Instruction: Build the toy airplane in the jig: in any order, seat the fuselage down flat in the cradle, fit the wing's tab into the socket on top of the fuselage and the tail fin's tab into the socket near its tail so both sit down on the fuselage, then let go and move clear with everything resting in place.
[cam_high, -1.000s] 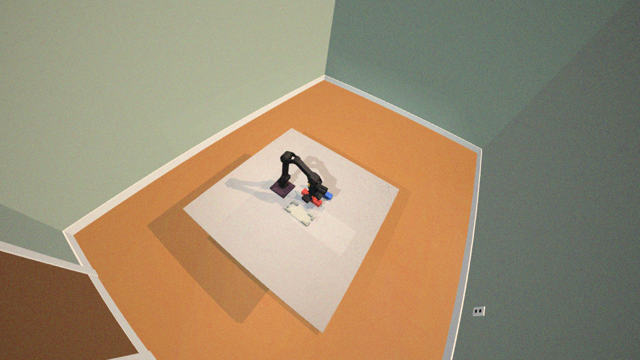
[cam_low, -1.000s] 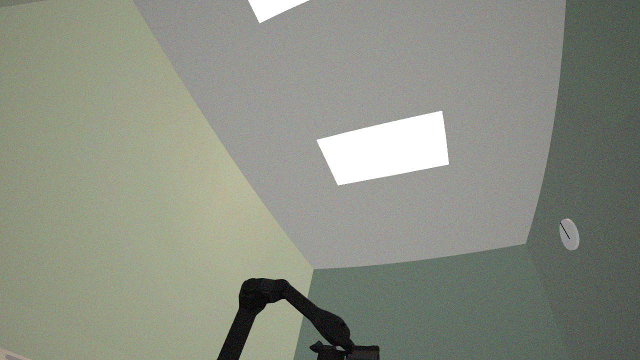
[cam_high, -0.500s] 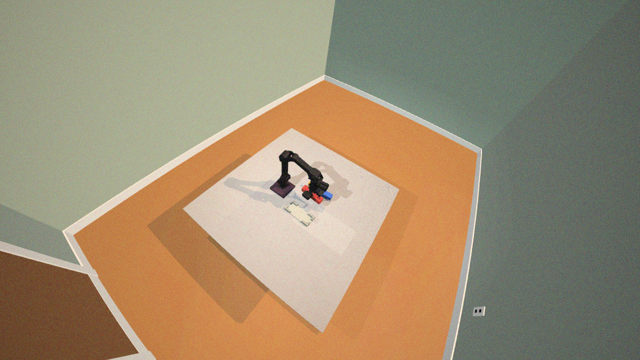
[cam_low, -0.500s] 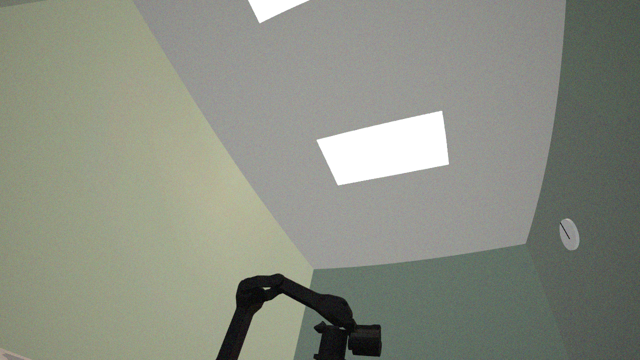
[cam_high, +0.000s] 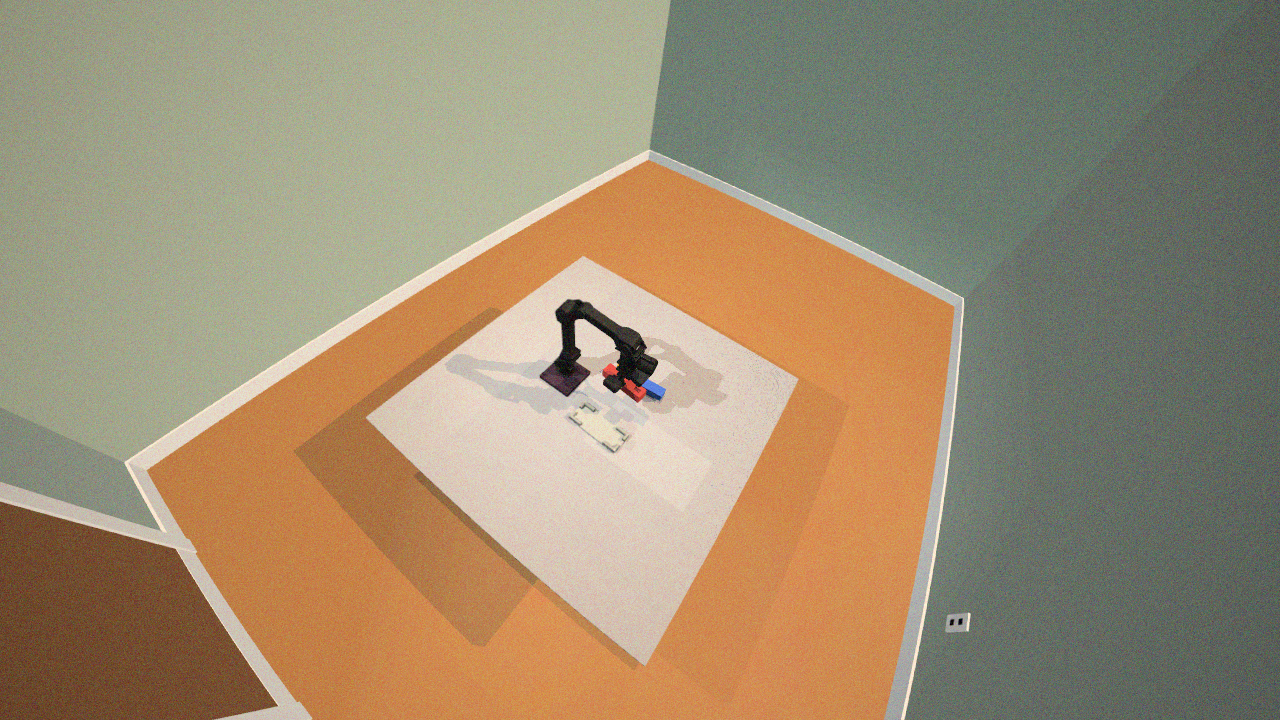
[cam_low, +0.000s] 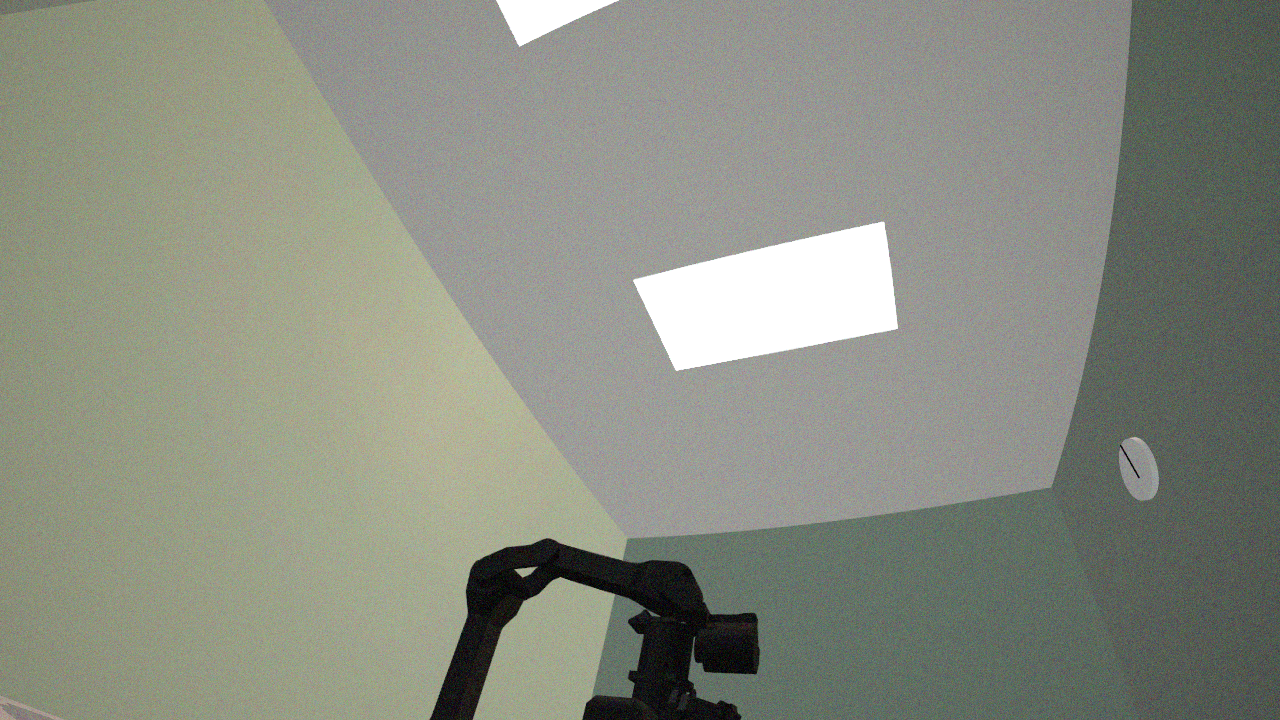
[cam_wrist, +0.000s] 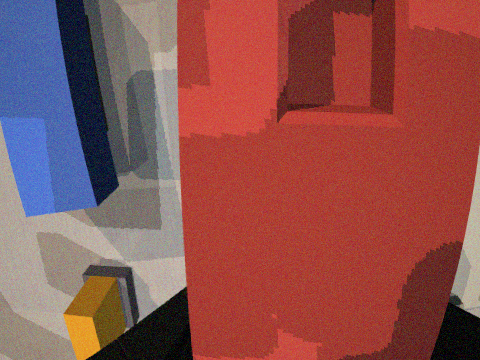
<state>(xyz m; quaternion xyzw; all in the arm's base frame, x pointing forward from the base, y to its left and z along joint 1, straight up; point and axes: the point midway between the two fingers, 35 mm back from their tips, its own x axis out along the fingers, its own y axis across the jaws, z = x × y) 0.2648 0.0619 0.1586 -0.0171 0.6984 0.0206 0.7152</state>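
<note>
Over on the left of the top view is the base (cam_high: 564, 390), with the jig (cam_high: 599, 427) just to its right, no fuselage in it yet. Next along, the fuselage (cam_high: 636, 391) (cam_wrist: 300, 200) is clamped in the gripper (cam_high: 623, 380) (cam_low: 662, 707) (cam_wrist: 299, 298), jaws snug on its two sides, and it looks lifted off the table to me, socket (cam_wrist: 335, 55) facing up. I'd carry it over high enough to clear the jig's corner pieces, line its long axis up with the cradle, then lower slowly and dead level, only letting go once it's flat. Come in twisted and an end will probably catch on a corner. Right of that is the wing (cam_high: 654, 389) (cam_wrist: 35, 75), still loose; the wrist view also has the yellow fin (cam_wrist: 95, 305), unfitted. No brands, labels or writing I can read anywhere, fwiw.
</note>
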